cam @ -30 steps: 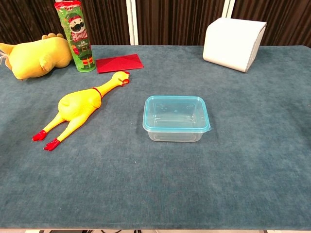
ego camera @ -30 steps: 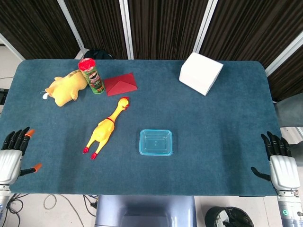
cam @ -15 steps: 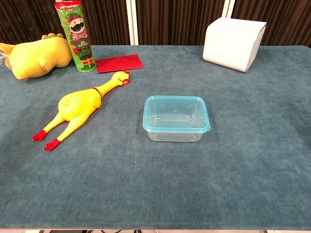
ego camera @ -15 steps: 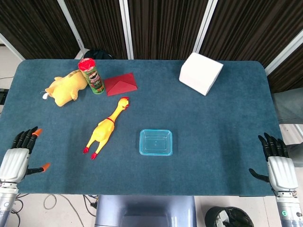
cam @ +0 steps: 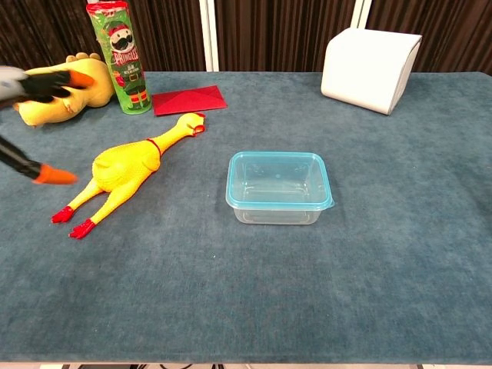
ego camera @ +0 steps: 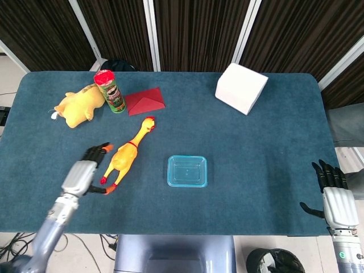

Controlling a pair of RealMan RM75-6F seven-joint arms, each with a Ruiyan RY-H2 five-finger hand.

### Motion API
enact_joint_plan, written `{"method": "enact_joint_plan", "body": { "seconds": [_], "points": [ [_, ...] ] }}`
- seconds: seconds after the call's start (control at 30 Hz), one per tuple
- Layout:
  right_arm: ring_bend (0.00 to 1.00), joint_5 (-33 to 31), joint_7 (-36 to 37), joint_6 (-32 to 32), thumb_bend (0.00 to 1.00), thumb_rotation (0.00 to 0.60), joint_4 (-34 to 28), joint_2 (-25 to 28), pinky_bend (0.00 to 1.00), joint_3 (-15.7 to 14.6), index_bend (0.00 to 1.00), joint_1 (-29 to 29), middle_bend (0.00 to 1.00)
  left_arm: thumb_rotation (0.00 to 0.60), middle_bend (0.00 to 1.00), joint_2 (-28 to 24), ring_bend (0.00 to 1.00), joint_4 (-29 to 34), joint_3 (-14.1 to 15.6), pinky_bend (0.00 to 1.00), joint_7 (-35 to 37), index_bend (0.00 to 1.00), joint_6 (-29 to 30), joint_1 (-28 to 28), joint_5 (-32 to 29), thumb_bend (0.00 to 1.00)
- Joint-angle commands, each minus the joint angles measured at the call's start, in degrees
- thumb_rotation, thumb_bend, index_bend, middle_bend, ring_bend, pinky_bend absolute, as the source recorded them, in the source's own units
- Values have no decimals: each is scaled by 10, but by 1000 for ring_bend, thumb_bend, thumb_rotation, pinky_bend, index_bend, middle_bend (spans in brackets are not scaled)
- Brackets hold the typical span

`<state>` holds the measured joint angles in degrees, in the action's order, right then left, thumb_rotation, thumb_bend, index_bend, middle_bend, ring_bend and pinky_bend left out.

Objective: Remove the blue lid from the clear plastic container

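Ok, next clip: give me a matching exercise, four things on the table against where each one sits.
Things:
1. container
2. rubber chicken
3. white box
4. Pringles can

Places:
A. far right of the table
B. near the middle, blue lid on
C. far left, between plush toy and red envelope
D. lying beside the left hand

Pairs: 1-B, 2-D, 3-A, 4-C

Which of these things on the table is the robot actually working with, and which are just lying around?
For the job:
rubber chicken
blue lid on the clear container
left hand, open, over the table
right hand, open, at the table edge

Just lying about:
plush toy
chips can
red envelope
white box
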<state>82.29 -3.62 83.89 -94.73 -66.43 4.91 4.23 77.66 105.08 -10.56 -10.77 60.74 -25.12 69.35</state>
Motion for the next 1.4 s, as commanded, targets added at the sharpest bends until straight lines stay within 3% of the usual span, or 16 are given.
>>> {"method": "enact_joint_plan", "body": {
  "seconds": [0.03, 0.3, 0.57, 1.2, 1.4],
  "points": [
    [0, -1, 1, -2, 190, 600, -1, 0, 0, 0, 0, 1, 0, 600, 0, 66, 0, -35, -25, 0, -40, 0, -48, -53, -69, 0],
    [0, -2, 1, -5, 189, 600, -3, -1, 0, -2, 0, 1, 0, 600, 0, 165, 0, -101, -47, 0, -99, 0, -70, -120, -165, 0],
    [0, -8, 4, -9, 190, 600, -2, -2, 0, 0, 0, 2, 0, 600, 0, 223, 0, -150, -62, 0, -122, 0, -92, -172, -211, 0],
    [0, -15, 11, -16, 189, 600, -8, 0, 0, 1, 0, 3, 0, 600, 0, 306, 0, -249, -80, 2, -87, 0, -137, -240, -229, 0],
    [0, -18, 15, -18, 189, 600, -10, 1, 0, 2, 0, 4, 0, 600, 21, 340, 23, -290, -85, 142, -69, 0, -131, -253, -216, 8]
  ]
}}
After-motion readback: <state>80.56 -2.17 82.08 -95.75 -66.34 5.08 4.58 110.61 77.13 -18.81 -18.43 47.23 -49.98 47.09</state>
